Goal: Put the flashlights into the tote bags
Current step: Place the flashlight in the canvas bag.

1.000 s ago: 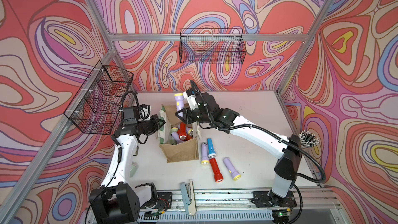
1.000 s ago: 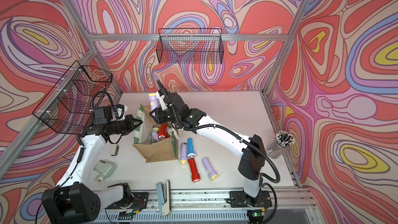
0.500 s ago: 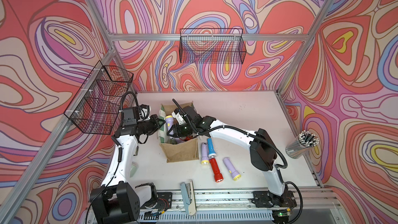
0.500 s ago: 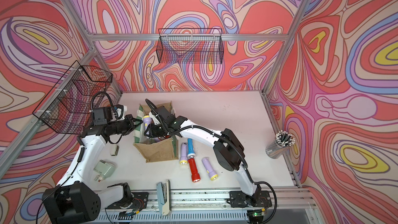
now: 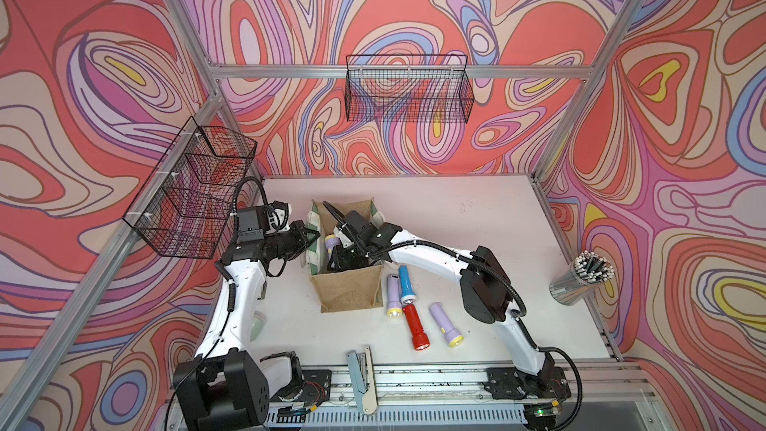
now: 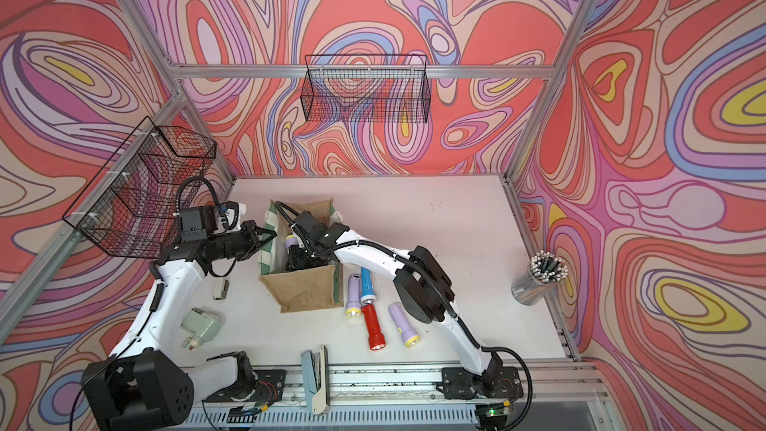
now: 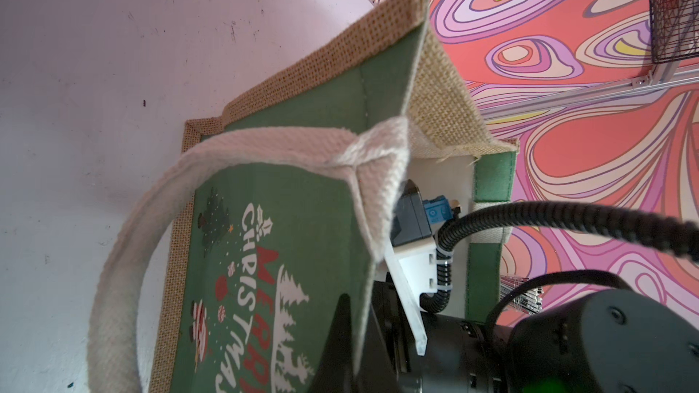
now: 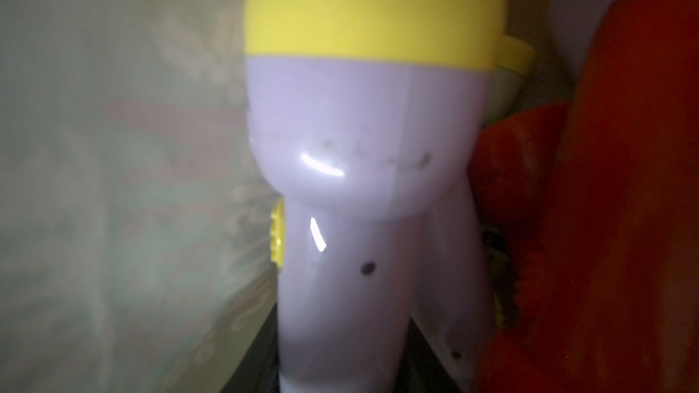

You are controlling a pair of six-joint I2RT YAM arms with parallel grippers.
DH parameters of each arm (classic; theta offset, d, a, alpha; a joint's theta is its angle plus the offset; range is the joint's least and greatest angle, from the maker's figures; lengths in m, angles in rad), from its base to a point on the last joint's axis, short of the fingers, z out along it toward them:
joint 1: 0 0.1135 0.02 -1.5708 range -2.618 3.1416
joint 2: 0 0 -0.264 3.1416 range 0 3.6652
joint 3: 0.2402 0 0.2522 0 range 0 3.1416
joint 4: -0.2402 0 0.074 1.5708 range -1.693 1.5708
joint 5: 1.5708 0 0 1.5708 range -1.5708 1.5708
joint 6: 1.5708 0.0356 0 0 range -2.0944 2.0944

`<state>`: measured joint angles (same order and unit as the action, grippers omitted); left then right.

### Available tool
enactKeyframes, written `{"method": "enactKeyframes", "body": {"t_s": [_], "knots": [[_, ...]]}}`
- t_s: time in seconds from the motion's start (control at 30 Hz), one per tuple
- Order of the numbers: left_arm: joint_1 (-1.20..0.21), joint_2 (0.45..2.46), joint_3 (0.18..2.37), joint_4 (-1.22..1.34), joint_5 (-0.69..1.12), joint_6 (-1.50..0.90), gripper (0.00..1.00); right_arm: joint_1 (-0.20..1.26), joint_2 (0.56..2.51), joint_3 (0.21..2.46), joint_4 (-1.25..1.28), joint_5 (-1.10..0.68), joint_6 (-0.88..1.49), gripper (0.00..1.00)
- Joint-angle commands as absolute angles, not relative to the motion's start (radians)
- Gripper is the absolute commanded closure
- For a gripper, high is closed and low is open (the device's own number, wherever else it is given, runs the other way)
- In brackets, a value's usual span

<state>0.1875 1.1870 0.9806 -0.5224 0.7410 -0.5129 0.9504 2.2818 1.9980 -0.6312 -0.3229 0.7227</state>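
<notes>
The tan burlap tote bag (image 5: 346, 290) (image 6: 306, 290) stands open near the table's middle. My left gripper (image 5: 316, 236) (image 7: 359, 342) is shut on the rim of its green printed side panel (image 7: 287, 228), holding that side out. My right gripper (image 5: 340, 261) (image 8: 340, 364) reaches down inside the bag, shut on a lilac flashlight (image 8: 363, 183) (image 5: 330, 242) with a yellow rim. Red flashlights (image 8: 605, 202) and a pale green one (image 8: 505, 85) lie beside it in the bag. On the table to the right of the bag lie several more: lilac (image 5: 392, 294), blue (image 5: 407, 284), red (image 5: 415, 327), lilac (image 5: 445, 324).
Black wire baskets hang on the back wall (image 5: 408, 89) and the left wall (image 5: 195, 192). A metal cup of rods (image 5: 580, 279) stands at the right edge. A stapler (image 5: 360, 375) lies at the front rail. A pale green device (image 6: 201, 327) lies by my left arm.
My right arm has come down from above the bag's back rim into the bag, carrying the lilac flashlight. The left gripper has kept its hold on the bag's side.
</notes>
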Motion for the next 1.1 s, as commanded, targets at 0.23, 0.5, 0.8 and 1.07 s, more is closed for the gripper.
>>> {"method": "enactKeyframes", "body": {"t_s": [0.23,0.5,0.8,1.07], "knots": [[0.188,1.169,0.974,-0.505,0.751,-0.508,1.0,0.956,2.296,2.005,-0.745,-0.135,0.664,0.79],[0.188,1.162,0.977,-0.515,0.745,-0.5,1.0,0.956,2.297,2.026,-0.798,-0.043,0.625,0.74],[0.188,1.165,0.979,-0.517,0.744,-0.501,1.0,0.957,2.283,2.027,-0.836,0.035,0.586,0.74],[0.188,1.16,0.985,-0.532,0.733,-0.487,1.0,0.956,2.284,2.05,-0.862,0.066,0.561,0.75]]}}
